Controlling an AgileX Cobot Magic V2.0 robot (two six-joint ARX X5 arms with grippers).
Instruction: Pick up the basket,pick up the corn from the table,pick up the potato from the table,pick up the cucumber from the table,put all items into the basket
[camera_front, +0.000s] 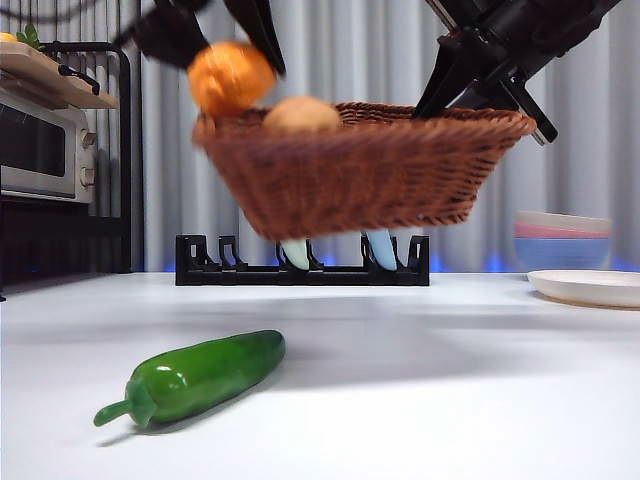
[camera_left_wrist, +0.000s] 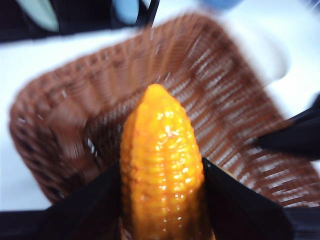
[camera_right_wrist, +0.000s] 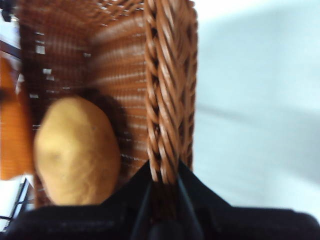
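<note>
1. While held in the air by the right gripper (camera_right_wrist: 165, 187) clamped on its braided rim, basket (camera_front: 365, 175) tilts, with potato (camera_right_wrist: 77, 150) inside.
2. Left gripper (camera_left_wrist: 160, 200), closed on corn (camera_left_wrist: 161, 165), above basket.
3. Cucumber (camera_front: 195, 378) on table (camera_front: 450, 400).
4. Risk: may spill potato if tilted more.
</note>
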